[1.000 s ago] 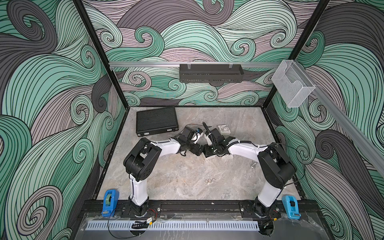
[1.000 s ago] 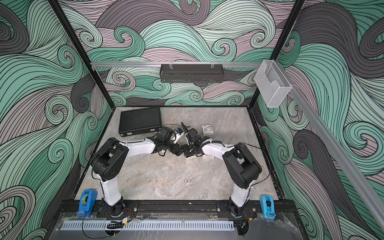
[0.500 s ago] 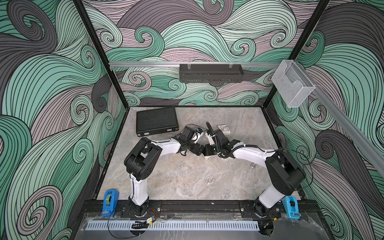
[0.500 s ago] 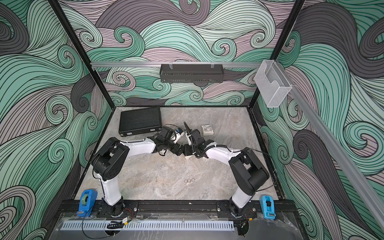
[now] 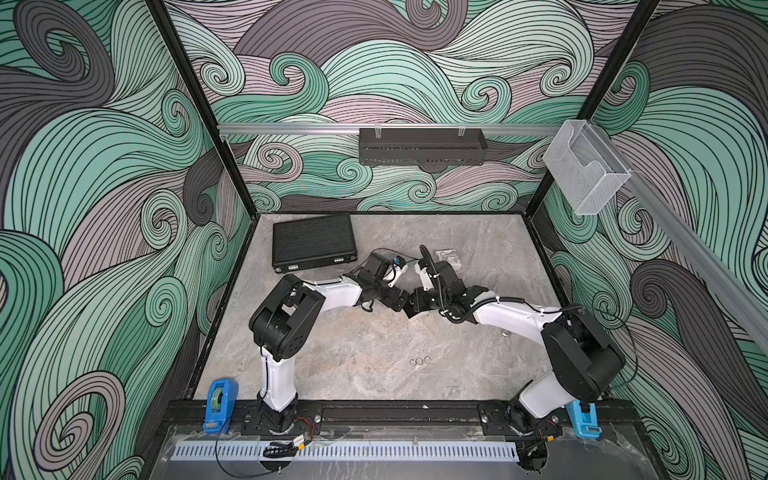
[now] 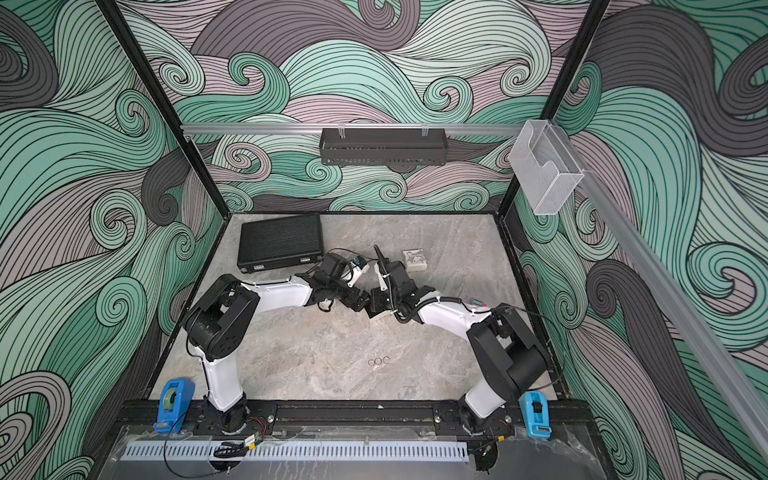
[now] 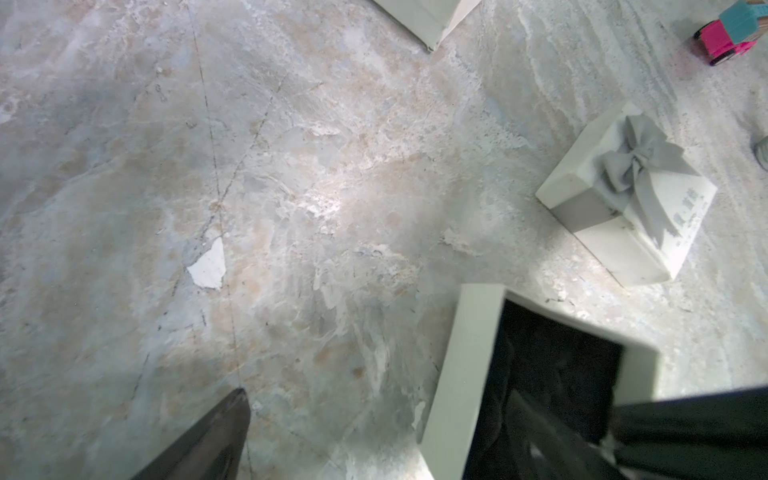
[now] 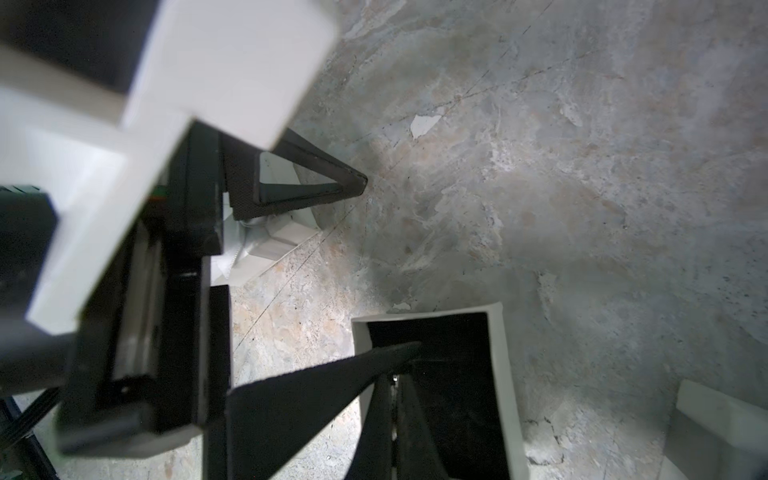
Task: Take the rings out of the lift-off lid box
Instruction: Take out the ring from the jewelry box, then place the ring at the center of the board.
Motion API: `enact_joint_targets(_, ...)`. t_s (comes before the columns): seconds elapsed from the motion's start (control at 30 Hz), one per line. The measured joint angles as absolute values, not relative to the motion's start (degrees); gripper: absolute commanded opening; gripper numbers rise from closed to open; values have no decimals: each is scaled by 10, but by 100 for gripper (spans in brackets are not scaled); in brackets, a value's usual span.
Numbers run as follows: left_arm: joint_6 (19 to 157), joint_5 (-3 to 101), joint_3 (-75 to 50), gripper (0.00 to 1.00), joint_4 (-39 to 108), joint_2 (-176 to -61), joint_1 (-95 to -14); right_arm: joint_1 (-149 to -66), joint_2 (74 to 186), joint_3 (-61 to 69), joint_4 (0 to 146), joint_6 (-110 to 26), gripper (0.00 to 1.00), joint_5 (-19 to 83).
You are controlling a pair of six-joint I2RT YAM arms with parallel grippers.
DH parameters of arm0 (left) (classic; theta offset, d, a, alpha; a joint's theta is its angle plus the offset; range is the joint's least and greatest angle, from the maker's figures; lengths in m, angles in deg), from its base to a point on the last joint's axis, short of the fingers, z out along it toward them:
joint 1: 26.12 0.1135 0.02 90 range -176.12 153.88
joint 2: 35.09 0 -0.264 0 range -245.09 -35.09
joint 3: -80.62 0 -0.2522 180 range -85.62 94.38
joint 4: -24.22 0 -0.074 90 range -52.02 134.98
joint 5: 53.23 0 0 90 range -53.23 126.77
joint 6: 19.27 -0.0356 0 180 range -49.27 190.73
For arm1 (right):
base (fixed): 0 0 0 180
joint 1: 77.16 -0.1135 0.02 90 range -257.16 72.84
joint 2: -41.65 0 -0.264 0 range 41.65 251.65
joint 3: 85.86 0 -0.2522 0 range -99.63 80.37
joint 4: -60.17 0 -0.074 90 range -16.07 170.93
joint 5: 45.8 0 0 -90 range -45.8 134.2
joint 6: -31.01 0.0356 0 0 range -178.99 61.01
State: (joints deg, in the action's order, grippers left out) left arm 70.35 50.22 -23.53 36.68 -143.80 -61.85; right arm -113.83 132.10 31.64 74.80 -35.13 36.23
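The lift-off lid box (image 8: 500,374), white with a black lining, stands open on the table; both grippers hide it in the top views. My right gripper (image 8: 395,380) is shut with its tips raised above the open box. A tiny bright glint shows between the tips; I cannot tell what it is. My left gripper (image 8: 392,262) is open wide, with one finger (image 8: 332,386) reaching over the box rim and the other finger (image 8: 316,178) outside. Three thin silvery rings (image 5: 419,361) lie in a row on the table, nearer the front. A small grey metallic item lies beside the right arm.
The lid with a grey bow (image 7: 627,195) lies just to the right of the box. A black ribbed case (image 5: 313,245) sits at the back left. A pink-and-teal item (image 7: 731,35) and a second white box (image 7: 428,16) lie nearby. Blue tape holders (image 5: 220,399) stand at the front corners.
The right arm's elbow has swung outward to the right and forward, while its shut gripper stays at the box beside the left gripper. The left arm has not moved.
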Motion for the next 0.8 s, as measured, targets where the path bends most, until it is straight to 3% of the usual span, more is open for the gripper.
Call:
enact_joint_targets(0.3, 703, 506, -229, 96, 370, -1442, -618, -1135, 1271, 360, 729, -342, 0, 360)
enact_joint_targets(0.63, 696, 505, -229, 96, 393, -1382, -618, -1135, 1004, 482, 825, -311, 0, 349)
enact_joint_targets(0.8, 690, 497, -230, 97, 399, -1316, -618, -1136, 930, 557, 862, -275, 0, 337)
